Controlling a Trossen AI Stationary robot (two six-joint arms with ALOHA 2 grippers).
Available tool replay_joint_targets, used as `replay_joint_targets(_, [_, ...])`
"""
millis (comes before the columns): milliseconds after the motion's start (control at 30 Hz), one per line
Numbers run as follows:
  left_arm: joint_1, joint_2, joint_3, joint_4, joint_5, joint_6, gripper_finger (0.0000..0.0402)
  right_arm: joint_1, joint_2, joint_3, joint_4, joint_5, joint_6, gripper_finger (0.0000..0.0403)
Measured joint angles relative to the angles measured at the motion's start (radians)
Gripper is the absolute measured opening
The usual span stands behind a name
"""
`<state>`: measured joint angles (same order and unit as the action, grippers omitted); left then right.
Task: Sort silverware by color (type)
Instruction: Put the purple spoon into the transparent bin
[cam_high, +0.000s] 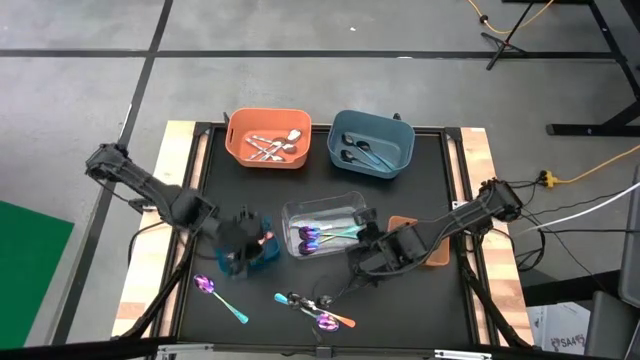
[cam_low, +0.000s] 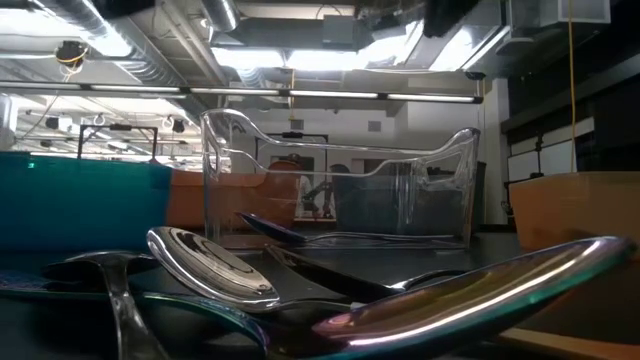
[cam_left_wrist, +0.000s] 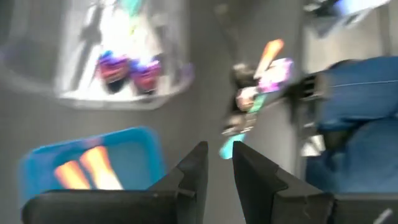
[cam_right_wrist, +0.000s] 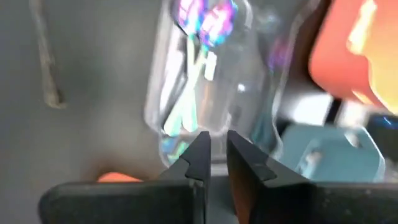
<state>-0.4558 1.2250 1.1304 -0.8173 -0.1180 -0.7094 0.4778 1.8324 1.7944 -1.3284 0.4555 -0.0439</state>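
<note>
Two claws hang over the worktop (cam_high: 200, 300), each with a narrow gap between its fingers and holding nothing. Left claw (cam_high: 243, 243) is at nine o'clock of the clear bin (cam_high: 325, 205), right claw (cam_high: 368, 250) at four.

Glossy iridescent metal spoons (cam_high: 312, 237) lie in a clear plastic bin (cam_high: 296, 213) on matt black tabletop (cam_high: 420, 300).
</note>
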Motion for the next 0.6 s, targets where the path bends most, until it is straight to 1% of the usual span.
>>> replay_joint_targets(133, [-0.133,0.040,0.001,0.082,-0.031,-0.055,0.0068,0.026,-0.038,-0.064,-0.040,0.062,0.093,0.0042])
replay_joint_targets(300, [-0.270,0.141,0.001,0.148,-0.038,-0.153,0.0068,0.058,-0.101,-0.168,-0.031,0.065,0.226,0.0042])
replay_joint_targets(433, [-0.357,0.244,0.001,0.155,-0.017,-0.217,0.0068,0.082,-0.125,-0.217,-0.025,0.064,0.325,0.0042])
replay_joint_targets(600, [-0.432,0.365,0.001,0.129,0.052,-0.224,0.0068,0.088,-0.130,-0.226,-0.006,0.045,0.367,0.0042])
